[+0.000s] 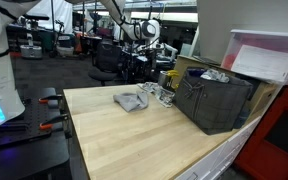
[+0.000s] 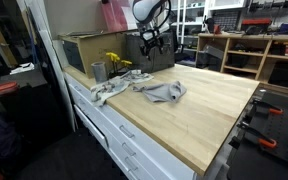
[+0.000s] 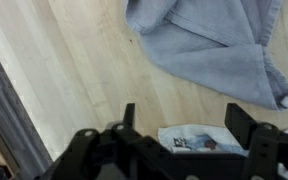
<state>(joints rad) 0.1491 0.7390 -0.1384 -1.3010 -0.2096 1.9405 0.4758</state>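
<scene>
The tool (image 3: pixel 184 122) is open. In the wrist view its two fingers (image 3: pixel 239 122) stand wide apart. It is up in the air and holds nothing.

Right under the tool, on the wood counter (image 3: pixel 74 80), lies a small white thing (image 3: pixel 196 140) with dark print on it. I cannot tell what it is. Part of it is hidden by the tool. Near the white thing lies a gray cloth (image 3: pixel 209 45). The cloth is crumpled and folded over itself on the wood. I cannot tell if the two touch.

In an exterior view the tool (image 2: pixel 156 42) hangs over the back of the counter, in front of a black crate (image 2: pixel 169 60). The cloth (image 2: pixel 164 92) lies on the counter below it and a bit toward the front. A metal cup (image 2: pixel 98 71) stands upright near the counter's edge. A yellow thing (image 2: pixel 116 63) is just behind the cup.

In an exterior view the cloth (image 1: pixel 131 100) lies near the far end of the counter. The crate (image 1: pixel 214 105) stands near it, by the counter's side edge. A white box (image 1: pixel 269 55) sits higher up, behind the crate.
</scene>
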